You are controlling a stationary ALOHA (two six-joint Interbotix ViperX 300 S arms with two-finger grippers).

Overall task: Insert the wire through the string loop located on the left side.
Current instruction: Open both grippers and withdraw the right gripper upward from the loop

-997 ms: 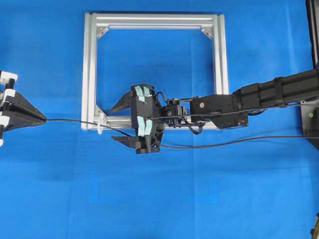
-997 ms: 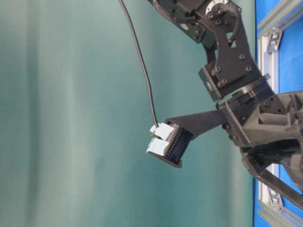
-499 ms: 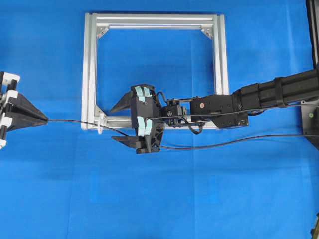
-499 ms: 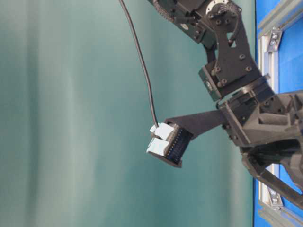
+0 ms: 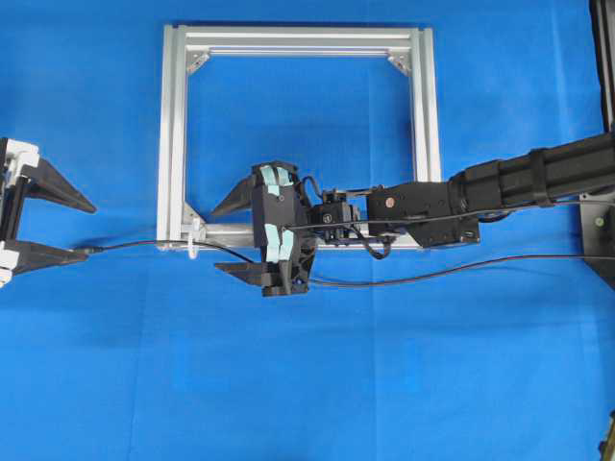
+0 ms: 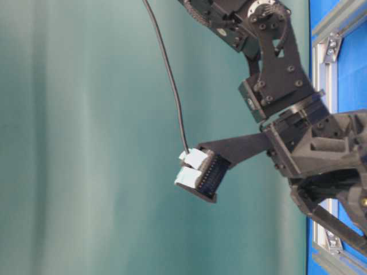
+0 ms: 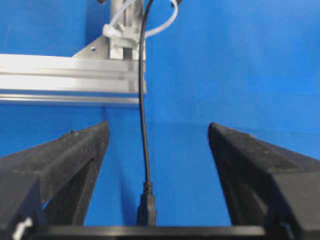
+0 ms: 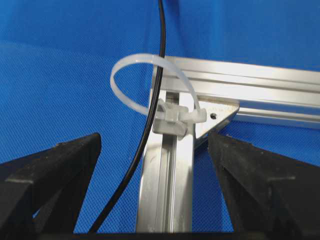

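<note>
Wire sits threaded through the string loop, both tools spread wide

And there it is: the wire [image 5: 144, 243] runs across the blue surface [image 5: 384, 384], and the right wrist view shows it passing through the string loop [image 8: 150, 75], which is tied at the lower left corner of the aluminium frame [image 5: 173, 125]. The left tool [image 5: 58, 228] hangs at the far left edge of the overhead view, its jaws spread apart, and the wire's plug tip [image 7: 147, 207] lies between them, gripped by neither. The right tool [image 5: 231, 238] hovers over the frame's bottom rail just right of the loop, jaws spread wide too, nothing held, while the wire trails on under it towards the right edge of the surface
</note>
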